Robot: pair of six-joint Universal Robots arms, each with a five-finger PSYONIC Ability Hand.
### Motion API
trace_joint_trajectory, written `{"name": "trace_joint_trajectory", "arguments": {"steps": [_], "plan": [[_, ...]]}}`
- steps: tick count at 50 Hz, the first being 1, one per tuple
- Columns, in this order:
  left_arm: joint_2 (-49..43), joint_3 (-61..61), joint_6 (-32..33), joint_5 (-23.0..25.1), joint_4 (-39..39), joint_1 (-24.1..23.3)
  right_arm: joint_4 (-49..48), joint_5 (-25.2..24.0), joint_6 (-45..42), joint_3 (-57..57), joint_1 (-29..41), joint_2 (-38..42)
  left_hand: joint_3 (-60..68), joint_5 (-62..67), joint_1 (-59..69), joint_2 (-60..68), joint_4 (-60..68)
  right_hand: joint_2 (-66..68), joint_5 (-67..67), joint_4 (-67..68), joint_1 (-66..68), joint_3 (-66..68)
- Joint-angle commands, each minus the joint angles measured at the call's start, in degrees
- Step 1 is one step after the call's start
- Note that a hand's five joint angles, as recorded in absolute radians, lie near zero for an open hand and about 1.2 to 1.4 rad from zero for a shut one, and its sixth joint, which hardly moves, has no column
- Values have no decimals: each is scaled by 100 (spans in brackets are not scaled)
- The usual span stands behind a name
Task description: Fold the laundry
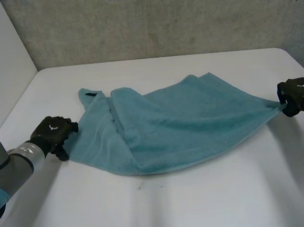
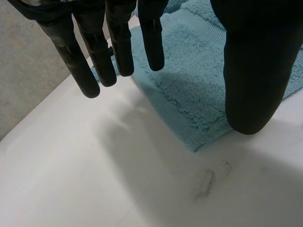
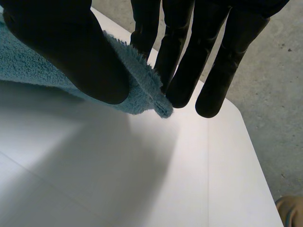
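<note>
I see the teal towel (image 1: 174, 127) lying rumpled across the middle of the bench (image 1: 201, 204), drawn out toward the bench's right edge. There my right robot hand (image 1: 295, 96) pinches its corner between thumb and fingers. My left robot hand (image 1: 52, 133) hangs over the towel's left corner, fingers straight and wide, holding nothing.
</note>
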Motion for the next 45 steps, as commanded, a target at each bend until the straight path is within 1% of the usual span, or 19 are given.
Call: {"name": "trace_joint_trajectory", "arguments": {"steps": [1, 22, 24, 25, 27, 28, 29, 30, 32, 33, 34, 41, 42, 43, 44, 45], "plan": [[-116, 137, 7, -6, -19, -37, 0, 0, -11, 4, 0, 48, 604, 512, 611, 562, 515, 1234, 1368, 1171, 2369, 1173], [-380, 524, 7, -50, -19, -230, 0, 0, -90, 22, 18, 101, 1562, 1471, 1570, 1520, 1474, 1234, 1368, 1171, 2369, 1173], [-406, 559, 7, -50, -28, -256, 0, 9, -90, 22, 18, 101, 2398, 2307, 2406, 2356, 2310, 1234, 1368, 1171, 2369, 1173], [-406, 559, 7, -50, -28, -256, 0, 9, -90, 22, 18, 101, 2403, 2312, 2411, 2361, 2315, 1234, 1368, 1171, 2369, 1173], [-406, 568, 7, -50, -28, -274, 0, 9, -90, 22, 18, 101, 3341, 3250, 3349, 3299, 3253, 1234, 1368, 1171, 2369, 1173], [-406, 568, 7, -50, -28, -274, 0, 9, -90, 22, 18, 101, 3345, 3254, 3353, 3303, 3257, 1234, 1368, 1171, 2369, 1173], [-406, 568, 7, -50, -36, -274, 0, 9, -81, 22, 18, 101, 3745, 3654, 3753, 3703, 3657, 1234, 1368, 1171, 2369, 1173], [-406, 568, 7, -50, -37, -274, 0, 9, -81, 22, 18, 101, 3749, 3658, 3757, 3707, 3661, 1234, 1368, 1171, 2369, 1173], [-424, 576, 16, -50, -54, -300, 0, 9, -81, 22, 18, 101, 4887, 4796, 4895, 4845, 4799, 1234, 1368, 1171, 2369, 1173], [-424, 576, 16, -50, -54, -300, 0, 9, -81, 22, 18, 101, 4893, 4802, 4901, 4851, 4805, 1234, 1368, 1171, 2369, 1173], [-432, 576, 16, -50, -63, -309, 0, 9, -81, 22, 18, 101, 5224, 5133, 5232, 5182, 5136, 1234, 1368, 1171, 2369, 1173], [-204, 559, -11, -76, -81, -371, 0, 27, -81, 31, 26, 101, 5227, 5136, 5235, 5185, 5139, 1234, 1368, 1171, 2369, 1173], [-21, 507, -28, -146, -72, -379, 0, 18, -81, 31, 26, 92, 5227, 5136, 5235, 5185, 5139, 1234, 1368, 1171, 2369, 1173], [189, 463, -54, -312, -72, -388, 9, 27, -81, 39, 26, 83, 5227, 5136, 5235, 5185, 5139, 1234, 1368, 1171, 2369, 1173], [191, 462, -54, -314, -72, -388, 9, 27, -81, 40, 26, 83, 5227, 5136, 5235, 5185, 5139, 1234, 1368, 1171, 2369, 1173], [435, 375, -107, -523, -98, -397, 9, 27, -81, 48, 26, 48, 5227, 5136, 5235, 5185, 5139, 1234, 1368, 1171, 2369, 1173]]}}
